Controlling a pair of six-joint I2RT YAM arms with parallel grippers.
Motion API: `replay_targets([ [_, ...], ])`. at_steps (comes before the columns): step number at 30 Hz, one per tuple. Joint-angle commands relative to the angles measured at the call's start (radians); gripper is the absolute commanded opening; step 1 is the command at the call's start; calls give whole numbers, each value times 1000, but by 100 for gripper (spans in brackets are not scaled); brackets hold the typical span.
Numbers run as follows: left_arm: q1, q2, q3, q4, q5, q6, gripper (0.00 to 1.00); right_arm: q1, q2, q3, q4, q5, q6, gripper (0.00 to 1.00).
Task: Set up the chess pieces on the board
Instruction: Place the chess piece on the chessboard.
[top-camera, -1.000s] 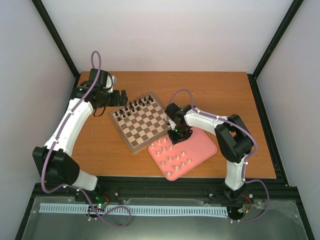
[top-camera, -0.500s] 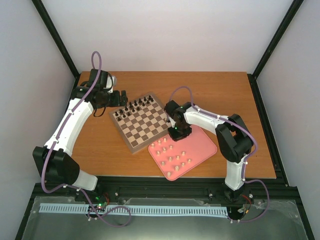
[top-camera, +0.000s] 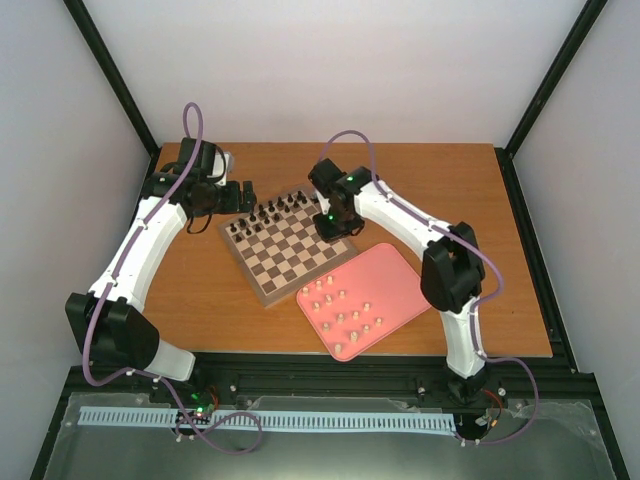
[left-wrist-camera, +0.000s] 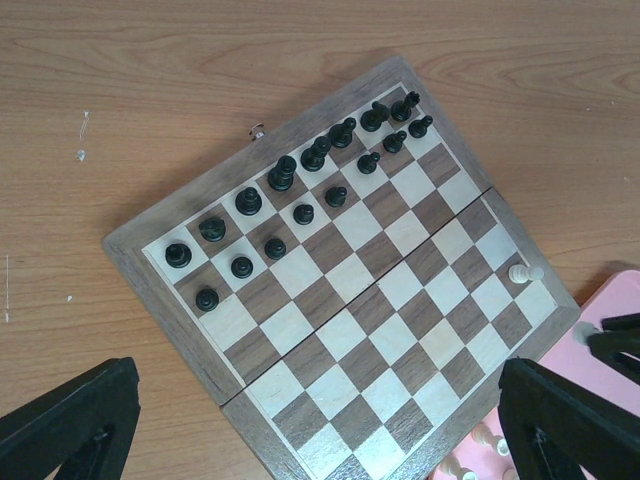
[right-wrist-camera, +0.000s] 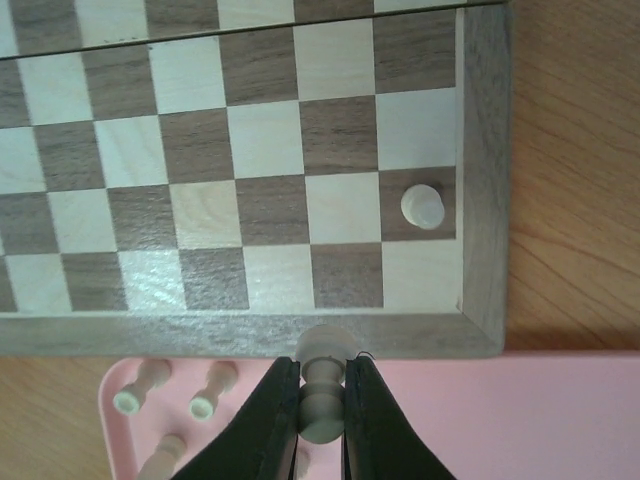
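**Top external:** the board (top-camera: 285, 262) sat skewed on the table (top-camera: 450, 190), left of centre. Dark pieces (top-camera: 268, 212) filled its two far rows. The pink tray (top-camera: 398, 282) lay just beside the board's near-right edge, with pale pieces (top-camera: 342, 308) scattered over its left half. The left gripper (top-camera: 243, 195) hung over bare table, off the board's far-left corner. The right gripper (top-camera: 337, 228) was over the board's right corner. Its jaw state was too small to read from here.

**Left wrist:** the left gripper (left-wrist-camera: 315, 410) was spread wide, with nothing between its fingers (left-wrist-camera: 70, 420), looking down on the board (left-wrist-camera: 340, 330). The dark pieces (left-wrist-camera: 300, 190) stood in two rows along the far side. A lone pale piece (left-wrist-camera: 520, 272) stood on a dark square by the board edge nearest the pink tray (left-wrist-camera: 622, 298). A few pale pieces (left-wrist-camera: 480, 440) showed on the tray at the bottom of the view.

**Right wrist:** the right gripper (right-wrist-camera: 322, 405) was pinched narrow on a held piece (right-wrist-camera: 322, 350), which stood upright between its fingers (right-wrist-camera: 272, 410). The piece's base sat over the seam between the board (right-wrist-camera: 240, 335) border and the pink tray (right-wrist-camera: 500, 420). The lone pale piece (right-wrist-camera: 422, 205) was on the board in the edge column, second row in. Three pale pieces (right-wrist-camera: 212, 390) stood on the tray to the left of the fingers.
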Motion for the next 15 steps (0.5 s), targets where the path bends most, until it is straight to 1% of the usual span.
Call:
replay_targets([
  [1, 6, 4, 2, -10, 9, 6, 100, 14, 77, 62, -50, 8, -13, 8],
  [9, 6, 6, 4, -10, 9, 6, 100, 16, 171, 149, -45, 17, -16, 8],
  [15, 6, 4, -3, -12, 4, 9, 100, 16, 210, 151, -36, 14, -16, 8],
])
